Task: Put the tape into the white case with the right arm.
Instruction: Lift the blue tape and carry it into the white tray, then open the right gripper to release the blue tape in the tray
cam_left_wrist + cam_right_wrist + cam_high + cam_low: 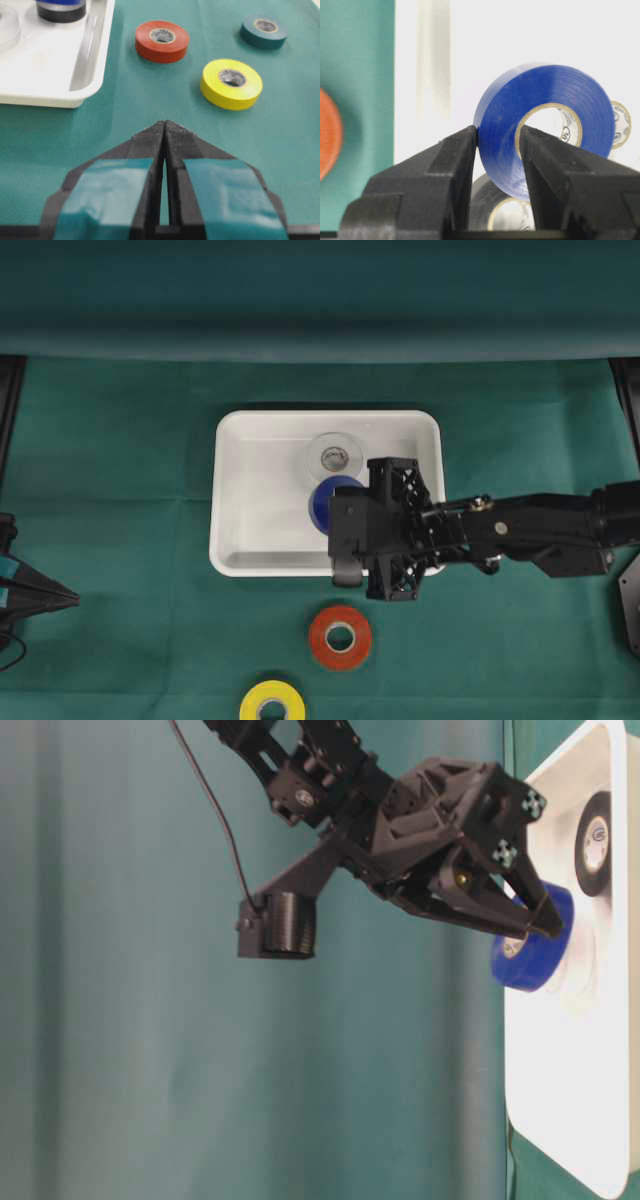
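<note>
Over the white case (240,490), my right gripper (497,145) pinches the blue tape roll (545,125) by its wall, one prong through the core, ready for release; my left gripper (165,130) rests closed, empty.

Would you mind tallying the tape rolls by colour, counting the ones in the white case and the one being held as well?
Blue roll: 1
Clear roll: 1
Black roll: 1
Red roll: 1
Yellow roll: 1
Teal roll: 1
Total: 6
</note>
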Robot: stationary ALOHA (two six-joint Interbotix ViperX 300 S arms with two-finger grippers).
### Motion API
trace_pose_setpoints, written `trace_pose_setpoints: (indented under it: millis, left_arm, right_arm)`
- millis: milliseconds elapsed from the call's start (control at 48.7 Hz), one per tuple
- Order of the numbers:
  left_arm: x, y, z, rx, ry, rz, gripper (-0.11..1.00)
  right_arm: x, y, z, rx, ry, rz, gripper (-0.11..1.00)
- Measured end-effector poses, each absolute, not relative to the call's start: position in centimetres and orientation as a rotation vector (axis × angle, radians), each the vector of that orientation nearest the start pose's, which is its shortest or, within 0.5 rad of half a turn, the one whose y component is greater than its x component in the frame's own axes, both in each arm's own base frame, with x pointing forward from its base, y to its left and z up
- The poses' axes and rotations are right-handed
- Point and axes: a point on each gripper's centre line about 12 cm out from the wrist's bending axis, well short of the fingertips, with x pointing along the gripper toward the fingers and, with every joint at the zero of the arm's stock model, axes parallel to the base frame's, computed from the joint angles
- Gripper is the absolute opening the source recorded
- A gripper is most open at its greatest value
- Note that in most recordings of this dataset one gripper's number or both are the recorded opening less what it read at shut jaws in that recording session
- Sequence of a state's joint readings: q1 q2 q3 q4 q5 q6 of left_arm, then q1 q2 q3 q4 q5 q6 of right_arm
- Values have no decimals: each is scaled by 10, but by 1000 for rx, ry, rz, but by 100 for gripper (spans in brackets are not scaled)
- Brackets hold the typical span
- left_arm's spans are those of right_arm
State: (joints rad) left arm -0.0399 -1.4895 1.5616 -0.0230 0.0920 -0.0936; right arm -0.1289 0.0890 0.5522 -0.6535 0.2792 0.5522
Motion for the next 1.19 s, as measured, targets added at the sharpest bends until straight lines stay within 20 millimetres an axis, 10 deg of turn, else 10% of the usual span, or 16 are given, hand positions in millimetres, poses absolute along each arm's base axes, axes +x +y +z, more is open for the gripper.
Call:
trace_pose_setpoints:
  millis: [452,739,1191]
  left_arm:
    - [122,-5,170,-113,166,-32,0]
    - [122,-5,170,-113,166,-32,0]
    - [122,-5,170,-113,168,-32,0]
  right_arm:
    - [398,-75,143,-82,886,-241,2]
    - [398,-75,144,-79,882,-241,72]
    - [391,-92,148,-64,880,-284,63]
